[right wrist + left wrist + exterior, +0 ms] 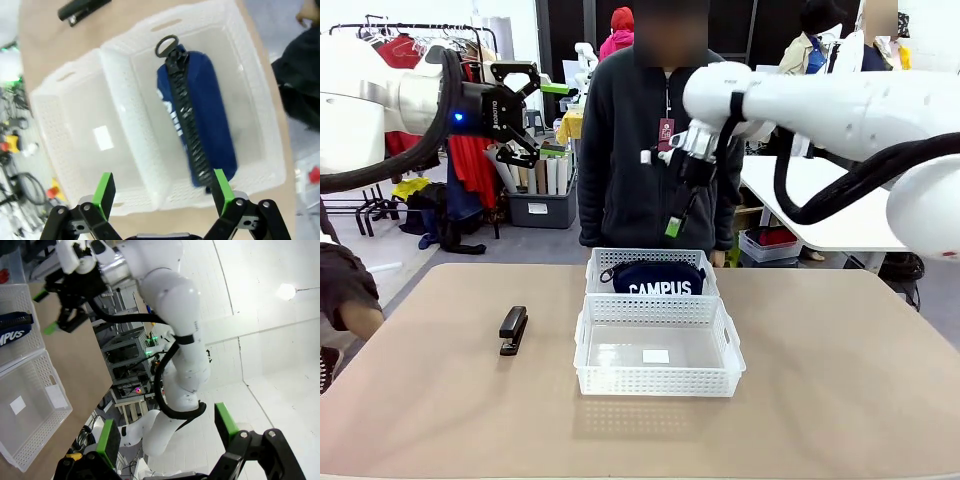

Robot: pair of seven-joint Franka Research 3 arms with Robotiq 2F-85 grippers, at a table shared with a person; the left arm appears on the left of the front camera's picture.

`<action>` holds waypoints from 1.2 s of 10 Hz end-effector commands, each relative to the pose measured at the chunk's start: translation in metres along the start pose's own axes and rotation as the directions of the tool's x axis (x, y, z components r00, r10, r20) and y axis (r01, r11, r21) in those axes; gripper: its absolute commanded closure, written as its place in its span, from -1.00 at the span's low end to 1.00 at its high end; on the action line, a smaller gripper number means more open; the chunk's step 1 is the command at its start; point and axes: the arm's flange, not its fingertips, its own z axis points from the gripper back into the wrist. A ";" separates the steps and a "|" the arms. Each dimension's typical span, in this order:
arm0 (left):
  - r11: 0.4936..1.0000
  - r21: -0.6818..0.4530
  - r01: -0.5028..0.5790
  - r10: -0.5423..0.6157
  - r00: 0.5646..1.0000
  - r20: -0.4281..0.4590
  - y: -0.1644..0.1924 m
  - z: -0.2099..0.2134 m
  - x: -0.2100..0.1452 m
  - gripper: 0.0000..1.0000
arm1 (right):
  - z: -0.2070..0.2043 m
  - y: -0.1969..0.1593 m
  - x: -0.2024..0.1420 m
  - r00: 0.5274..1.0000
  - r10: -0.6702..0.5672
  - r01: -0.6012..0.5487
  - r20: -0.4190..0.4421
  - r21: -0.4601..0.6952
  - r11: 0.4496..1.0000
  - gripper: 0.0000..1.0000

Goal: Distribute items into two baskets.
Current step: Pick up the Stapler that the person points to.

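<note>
The navy pouch [655, 279] marked "CAMPUS" lies inside the far basket [603, 259]. In the right wrist view the pouch [200, 130] lies zip up, and my right gripper [162, 192] hovers open above that basket [260, 100]. From the front, the right gripper [682, 205] hangs in the air over the far basket, holding nothing. The near basket [658, 378] holds no item, just a white label. A black stapler [513, 330] rests on the table left of the baskets. My left gripper [545, 120] is raised high at the left, open and empty.
A person in a dark jacket [630, 150] stands at the table's far side behind the baskets. Another person's leg [345, 300] shows at the left edge. The tan tabletop [840, 380] is bare to the right and in front of the baskets.
</note>
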 end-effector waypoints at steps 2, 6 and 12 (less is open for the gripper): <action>1.000 -0.001 0.004 -0.004 1.000 0.005 -0.002 0.000 0.000 -1.00 | 0.046 0.028 -0.058 0.978 -0.166 0.148 0.129 0.137 0.979 -1.00; 1.000 -0.001 0.004 -0.004 1.000 0.005 -0.002 0.000 0.000 -1.00 | 0.108 0.048 -0.145 0.931 -0.207 0.138 0.301 0.236 0.962 -1.00; 1.000 -0.001 0.004 -0.004 1.000 0.005 -0.002 0.000 0.000 -1.00 | 0.131 0.048 -0.165 0.909 -0.238 0.144 0.341 0.278 0.950 -1.00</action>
